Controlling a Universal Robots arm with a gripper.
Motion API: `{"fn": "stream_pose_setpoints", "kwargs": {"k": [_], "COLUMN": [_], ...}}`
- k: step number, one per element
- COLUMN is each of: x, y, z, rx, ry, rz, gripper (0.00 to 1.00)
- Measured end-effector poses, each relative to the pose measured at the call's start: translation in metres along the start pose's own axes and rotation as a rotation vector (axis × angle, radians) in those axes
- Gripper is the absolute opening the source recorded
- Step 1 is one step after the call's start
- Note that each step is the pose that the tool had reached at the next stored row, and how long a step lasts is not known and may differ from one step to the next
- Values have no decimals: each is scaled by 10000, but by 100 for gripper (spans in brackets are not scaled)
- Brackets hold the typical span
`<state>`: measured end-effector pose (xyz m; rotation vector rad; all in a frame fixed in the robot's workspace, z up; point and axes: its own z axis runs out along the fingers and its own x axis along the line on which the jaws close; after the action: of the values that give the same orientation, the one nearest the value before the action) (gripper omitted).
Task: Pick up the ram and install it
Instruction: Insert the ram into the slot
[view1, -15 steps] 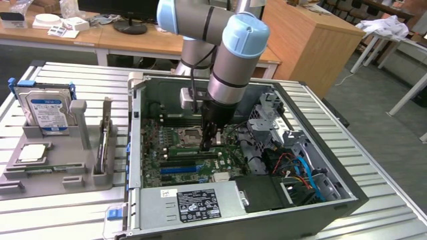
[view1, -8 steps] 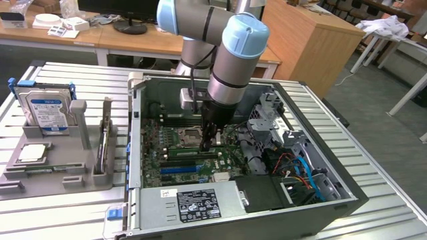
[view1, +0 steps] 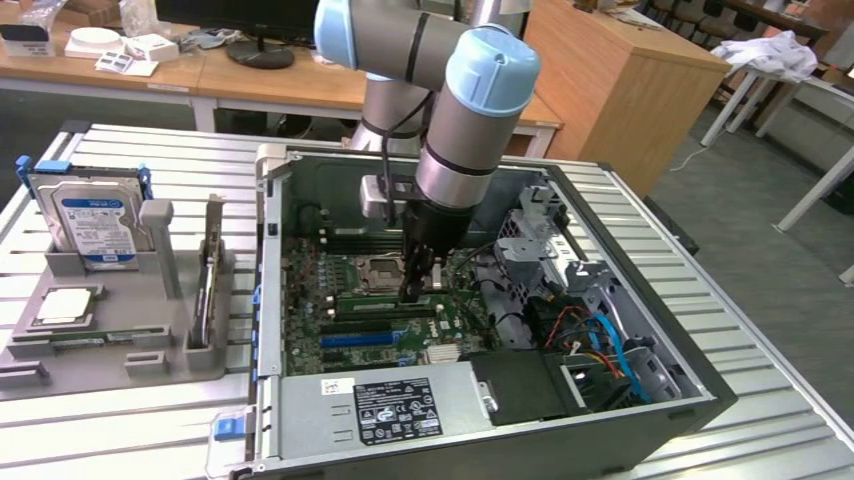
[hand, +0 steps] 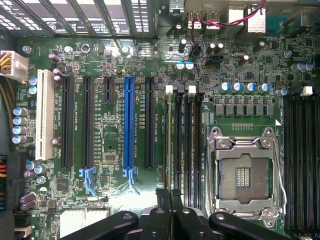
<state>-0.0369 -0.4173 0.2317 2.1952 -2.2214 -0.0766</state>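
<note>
The gripper (view1: 423, 290), fingers closed together, bears on what looks like the ram (view1: 380, 311), edge-up among the memory slots (hand: 190, 150), at six o'clock of the CPU socket (view1: 382, 270) in the exterior view. Good seating likely needs straight, even downward pressure.

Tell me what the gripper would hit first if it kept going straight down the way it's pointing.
Most likely the RAM stick standing in the black memory slots on the motherboard, right beside the empty CPU socket. The gripper points down at that stick, with its closed fingers already resting on the top edge.
</note>
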Motion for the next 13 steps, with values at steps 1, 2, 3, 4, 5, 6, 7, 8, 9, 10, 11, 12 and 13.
{"fn": "stream_pose_setpoints", "kwargs": {"k": [1, 2, 3, 4, 5, 6, 7, 8, 9, 10, 11, 12, 13], "x": [0, 0, 0, 0, 0, 0, 1, 0, 0, 0, 0, 0, 0], "y": [0, 0, 0, 0, 0, 0, 0, 0, -1, -1, -1, -1, -1], "z": [0, 0, -1, -1, 0, 1, 2, 4, 5, 6, 7, 9, 10], "rx": [-1, -2, -2, -2, -3, -3, -4, -3, -3, -3, -2, -3, -3], "ry": [0, 1, 2, 2, 4, 5, 5, 3, 3, 3, 2, 3, 3], "rz": [0, 1, 0, 0, 0, 0, 0, 0, -1, 0, -1, 0, 0], "gripper": [11, 11, 11, 11, 11, 11, 11, 11, 11, 11, 11, 11, 11]}}
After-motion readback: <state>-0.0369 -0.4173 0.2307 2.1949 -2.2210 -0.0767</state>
